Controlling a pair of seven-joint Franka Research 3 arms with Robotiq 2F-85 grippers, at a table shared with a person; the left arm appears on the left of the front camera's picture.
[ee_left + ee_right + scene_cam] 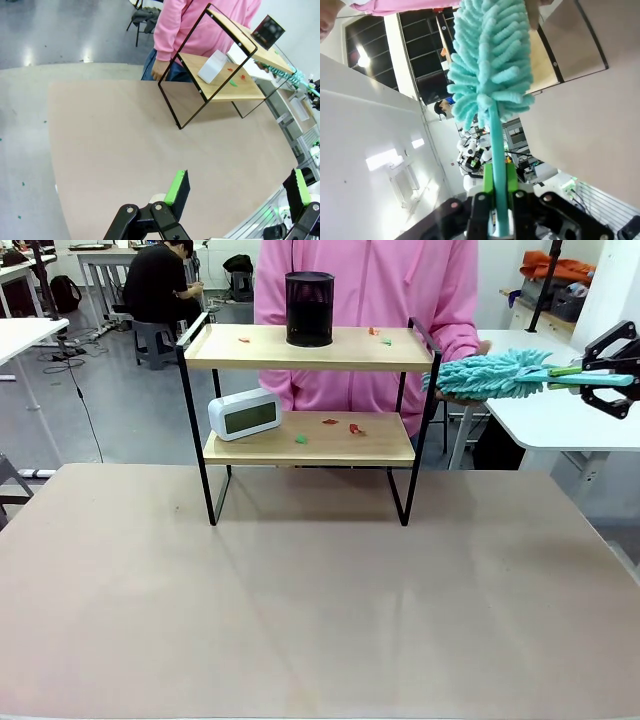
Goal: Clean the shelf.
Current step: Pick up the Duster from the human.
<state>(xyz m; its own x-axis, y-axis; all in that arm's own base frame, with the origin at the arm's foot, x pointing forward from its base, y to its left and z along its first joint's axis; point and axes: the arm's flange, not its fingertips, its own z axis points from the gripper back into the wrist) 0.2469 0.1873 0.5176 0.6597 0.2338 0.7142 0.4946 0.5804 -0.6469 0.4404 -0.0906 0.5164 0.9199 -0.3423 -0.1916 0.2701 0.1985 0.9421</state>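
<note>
A beige bench (320, 590) is shown nearest, with the left claw (236, 186) held released above it. Toward 12 o'clock, the shelf (260, 348) is stood on the bench's far part. A white clock (245, 414) and coloured scraps (330, 422) are seen on its lower board, a black cup (309, 308) on its upper. At 3 o'clock, a teal duster (495, 375) is grasped by its handle in the right claw (598, 375). A person in pink (370, 280) is seen behind.
</note>
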